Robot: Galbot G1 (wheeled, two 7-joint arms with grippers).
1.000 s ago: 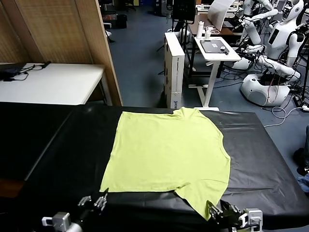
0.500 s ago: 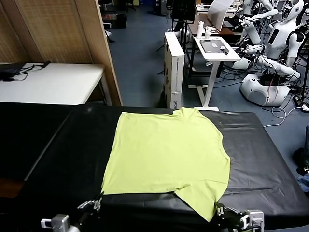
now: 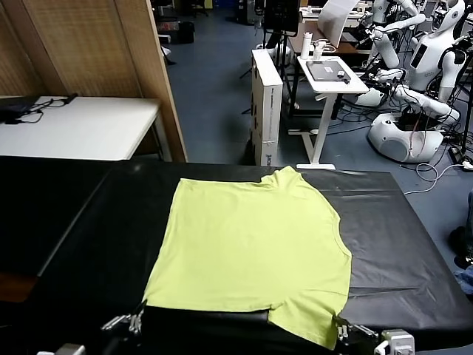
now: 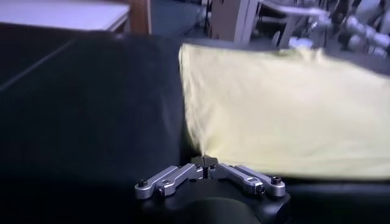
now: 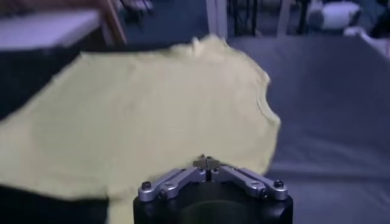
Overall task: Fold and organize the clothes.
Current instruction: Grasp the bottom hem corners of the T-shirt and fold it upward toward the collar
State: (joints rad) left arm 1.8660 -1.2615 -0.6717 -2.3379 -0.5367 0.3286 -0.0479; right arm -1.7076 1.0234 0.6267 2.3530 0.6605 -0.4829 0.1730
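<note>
My left claw (image 3: 133, 322) pinches the T-shirt (image 3: 251, 248) at its near left corner; my right claw (image 3: 341, 330) pinches the near sleeve. Lime, plain, it lies flat mid-tabletop (image 3: 96, 244), black margins open on all but the near side.

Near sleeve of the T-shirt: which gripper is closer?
Right. The right gripper is shut on the near sleeve of the lime T-shirt at the table's front edge; the left gripper is shut on the opposite near corner.
</note>
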